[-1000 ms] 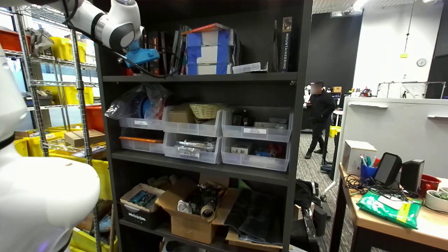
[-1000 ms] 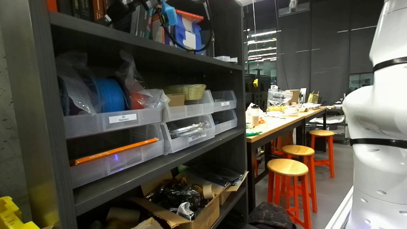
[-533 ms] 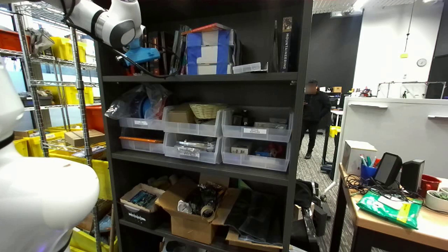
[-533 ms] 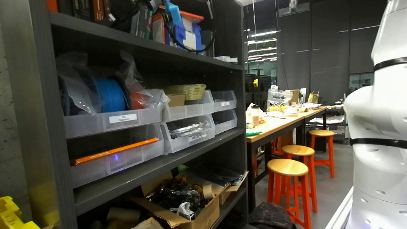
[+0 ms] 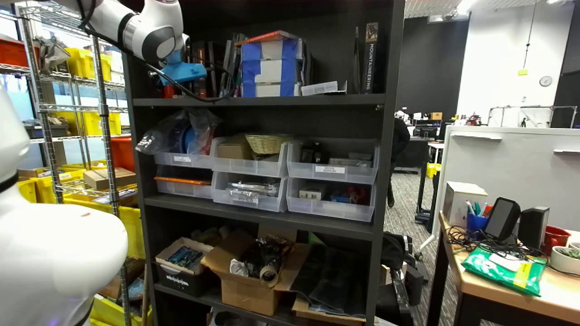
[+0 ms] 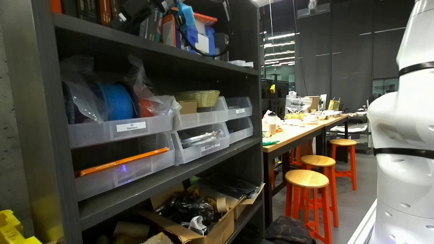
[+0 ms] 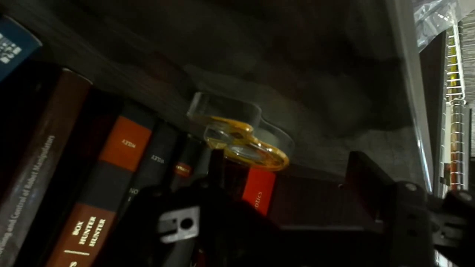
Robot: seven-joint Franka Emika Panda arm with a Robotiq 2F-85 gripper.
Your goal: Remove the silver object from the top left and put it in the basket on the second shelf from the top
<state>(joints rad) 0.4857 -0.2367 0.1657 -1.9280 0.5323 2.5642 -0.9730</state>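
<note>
In the wrist view my gripper [image 7: 286, 154] has its black fingers wide apart, with nothing held between them. A transparent thing with a yellow-orange rim [image 7: 261, 151] lies beyond the left finger's tip, close to the books. The silver object cannot be made out; it is hidden or out of view. In both exterior views the wicker basket [image 5: 266, 144] [image 6: 203, 98] sits in a middle transparent bin, on the shelf [image 5: 260, 216] below the book level. My gripper is up among the books at top left, its black body [image 6: 137, 13] partly cut off in an exterior view.
Upright books [image 7: 126, 144] stand close to the left finger, and the board's front edge [image 7: 412, 92] runs along the right. A black cable [image 6: 210, 54] loops from the wrist near the blue-taped stack [image 5: 272, 68]. Bagged spools [image 6: 117, 100] fill the bin left of the basket.
The gripper looks broader than a second ago, its jaws further apart. The wrist has shifted slightly to the right in an exterior view. A person in the background has walked behind the shelving.
</note>
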